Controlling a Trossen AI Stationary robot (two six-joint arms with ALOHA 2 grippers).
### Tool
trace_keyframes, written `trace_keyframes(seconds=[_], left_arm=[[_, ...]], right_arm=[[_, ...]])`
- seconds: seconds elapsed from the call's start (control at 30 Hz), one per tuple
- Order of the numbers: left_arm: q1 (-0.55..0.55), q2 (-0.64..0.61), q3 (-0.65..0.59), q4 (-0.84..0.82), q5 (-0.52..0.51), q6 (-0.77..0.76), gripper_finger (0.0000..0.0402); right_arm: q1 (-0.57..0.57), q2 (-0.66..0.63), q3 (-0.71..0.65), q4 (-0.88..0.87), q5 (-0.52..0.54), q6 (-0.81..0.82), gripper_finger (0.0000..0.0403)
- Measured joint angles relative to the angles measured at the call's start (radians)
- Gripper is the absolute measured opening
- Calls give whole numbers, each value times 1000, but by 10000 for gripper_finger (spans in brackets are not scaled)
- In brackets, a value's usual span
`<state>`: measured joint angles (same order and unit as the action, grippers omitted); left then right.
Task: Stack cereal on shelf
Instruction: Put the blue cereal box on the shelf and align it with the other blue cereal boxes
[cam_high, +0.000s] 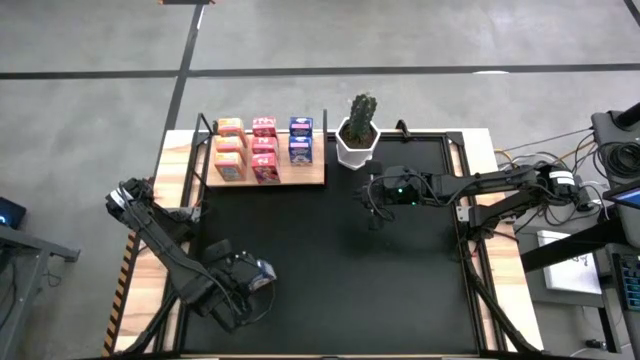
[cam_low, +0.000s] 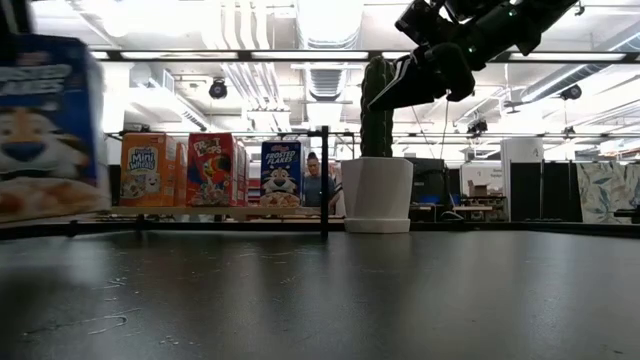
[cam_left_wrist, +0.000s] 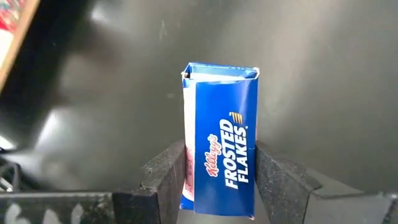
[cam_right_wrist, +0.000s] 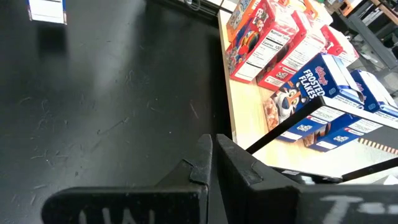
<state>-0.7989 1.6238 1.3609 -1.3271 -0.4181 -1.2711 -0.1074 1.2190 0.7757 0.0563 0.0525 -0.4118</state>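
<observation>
The light-wood shelf (cam_high: 262, 178) stands at the table's far left and carries orange (cam_high: 230, 150), pink-red (cam_high: 265, 150) and blue (cam_high: 300, 142) cereal boxes in three rows. They also show in the low view (cam_low: 212, 170). My left gripper (cam_high: 248, 285), near the table's front left, is shut on one more blue cereal box (cam_left_wrist: 221, 158), which looms at the left of the low view (cam_low: 45, 125). My right gripper (cam_high: 375, 200) is shut and empty, high above the mat in front of the plant pot (cam_high: 357, 145). My left gripper pinches the blue box between its two fingers (cam_left_wrist: 163, 180), on two opposite sides (cam_left_wrist: 189, 186) near the end closest to the gripper. The fingers come from above, pointing down along the box. The box hangs below them, roughly upright, its far end (cam_left_wrist: 221, 70) clear of the mat.
A white pot with a cactus (cam_low: 377, 190) stands just right of the shelf at the far edge. The shelf's thin black posts (cam_low: 324, 180) rise at its edges. The black mat (cam_high: 330, 270) covers the middle of the table. A person shows far off in the room (cam_low: 316, 180).
</observation>
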Motion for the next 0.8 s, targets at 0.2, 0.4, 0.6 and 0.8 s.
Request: trace_keyframes(seconds=[0.2,0.4,0.6,0.8], left_arm=[[85,0,5,2,-80,132,162],[225,-2,69,6,-120,410,162],[360,-2,169,9,-172,772,162],[523,-3,245,80,-178,1134,162]], right_arm=[[0,0,0,0,0,0,11],[0,0,0,0,0,0,11],[0,0,0,-1,0,0,11],[0,0,0,-1,0,-7,11]])
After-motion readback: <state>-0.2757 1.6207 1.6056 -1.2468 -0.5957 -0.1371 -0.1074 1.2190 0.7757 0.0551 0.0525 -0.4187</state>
